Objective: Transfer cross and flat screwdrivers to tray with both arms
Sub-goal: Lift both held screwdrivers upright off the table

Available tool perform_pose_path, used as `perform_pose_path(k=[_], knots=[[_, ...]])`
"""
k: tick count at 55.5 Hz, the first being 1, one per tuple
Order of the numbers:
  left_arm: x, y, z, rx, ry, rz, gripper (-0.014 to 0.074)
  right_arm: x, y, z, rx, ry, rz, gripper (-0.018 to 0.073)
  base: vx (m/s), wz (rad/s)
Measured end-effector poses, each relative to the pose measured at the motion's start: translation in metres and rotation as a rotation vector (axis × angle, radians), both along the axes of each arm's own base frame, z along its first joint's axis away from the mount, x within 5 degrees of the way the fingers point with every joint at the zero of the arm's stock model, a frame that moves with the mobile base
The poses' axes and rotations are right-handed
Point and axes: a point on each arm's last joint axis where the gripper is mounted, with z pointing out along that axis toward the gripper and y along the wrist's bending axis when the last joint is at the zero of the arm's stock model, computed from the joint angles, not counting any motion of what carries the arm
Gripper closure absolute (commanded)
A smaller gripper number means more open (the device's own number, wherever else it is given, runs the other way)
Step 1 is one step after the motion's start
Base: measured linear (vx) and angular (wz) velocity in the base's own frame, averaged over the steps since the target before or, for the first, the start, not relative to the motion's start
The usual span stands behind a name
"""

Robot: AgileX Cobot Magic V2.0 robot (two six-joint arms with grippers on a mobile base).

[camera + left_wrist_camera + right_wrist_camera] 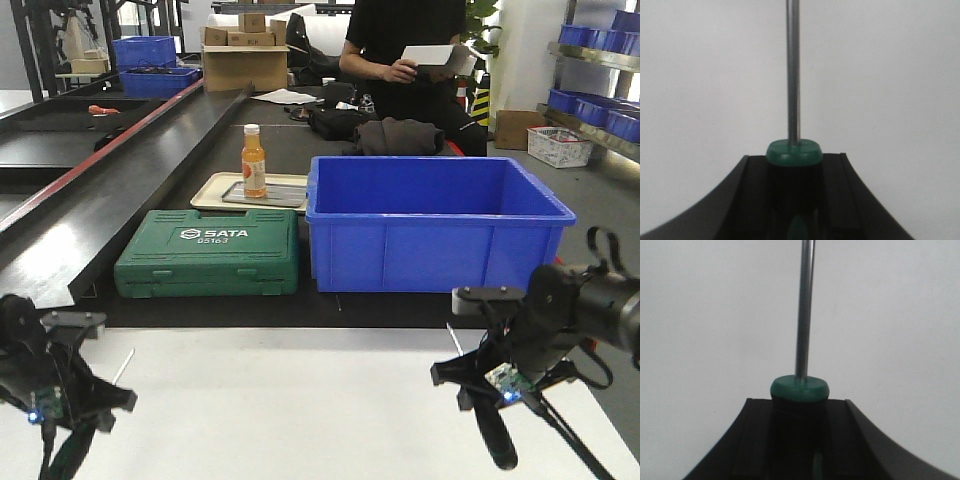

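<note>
Both arms hold a screwdriver over the white table (300, 410). My left gripper (95, 395) (795, 162) is shut on the black, green-capped handle of one screwdriver (793, 75); its steel shaft (123, 366) points up and away. My right gripper (465, 375) (799, 405) is shut on the handle of the other screwdriver (804, 315), whose shaft (454, 340) also points away. Which is cross or flat I cannot tell; the tips are out of the wrist views. The silver-grey tray (285, 193) lies far back on a beige tray (205, 195).
An orange bottle (254, 160) stands on the silver tray. A big blue bin (430, 230) and a green SATA case (208, 252) sit between the white table and the tray. A person (410, 60) stands behind. A black conveyor (100, 190) runs along the left.
</note>
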Motion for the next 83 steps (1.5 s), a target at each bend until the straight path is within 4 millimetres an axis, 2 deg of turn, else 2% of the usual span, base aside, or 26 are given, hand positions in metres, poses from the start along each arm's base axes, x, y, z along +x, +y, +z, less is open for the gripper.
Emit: perform_pose_path(k=[9, 17, 24, 30, 37, 45, 53, 62, 71, 77, 83], knots=[[-0.02, -0.004, 0.071, -0.059, -0.17, 0.002, 0.0595, -0.032, -0.004, 0.047, 0.023, -0.14, -0.007, 0.057, 0.0, 0.0], [-0.046, -0.015, 0.125, -0.116, -0.32, -0.043, 0.0595, -0.077, -0.008, 0.083, 0.069, -0.293, -0.013, 0.057, 0.0, 0.0], [-0.081, -0.027, 0.161, -0.204, -0.474, -0.037, 0.0595, -0.118, -0.011, 0.12, 0.098, -0.457, 0.003, 0.057, 0.0, 0.0], [-0.115, -0.031, 0.179, -0.223, -0.573, -0.048, 0.0595, -0.15, -0.014, 0.148, 0.121, -0.563, 0.02, 0.057, 0.0, 0.0], [-0.153, -0.036, 0.189, -0.232, -0.62, -0.089, 0.0595, -0.173, -0.013, 0.165, 0.118, -0.609, 0.081, 0.0568, 0.0, 0.0], [-0.182, -0.037, 0.199, -0.246, -0.667, -0.114, 0.0595, -0.181, -0.009, 0.168, 0.173, -0.602, 0.103, 0.0568, 0.0, 0.0], [-0.19, -0.036, 0.205, -0.249, -0.687, -0.118, 0.0595, -0.185, 0.003, 0.17, 0.187, -0.615, 0.174, 0.0568, 0.0, 0.0], [-0.193, -0.037, 0.2, -0.259, -0.65, -0.116, 0.0595, -0.19, 0.016, 0.171, 0.218, -0.613, 0.216, 0.0568, 0.0, 0.0], [-0.209, -0.032, 0.202, -0.273, -0.735, -0.08, 0.0595, -0.196, 0.014, 0.169, 0.246, -0.637, 0.177, 0.0568, 0.0, 0.0], [-0.219, -0.03, 0.201, -0.274, -0.751, -0.078, 0.0594, -0.207, 0.01, 0.159, 0.248, -0.66, 0.158, 0.0568, 0.0, 0.0], [-0.221, -0.03, 0.2, -0.274, -0.752, -0.077, 0.0594, -0.211, 0.008, 0.148, 0.246, -0.667, 0.143, 0.0567, 0.0, 0.0]])
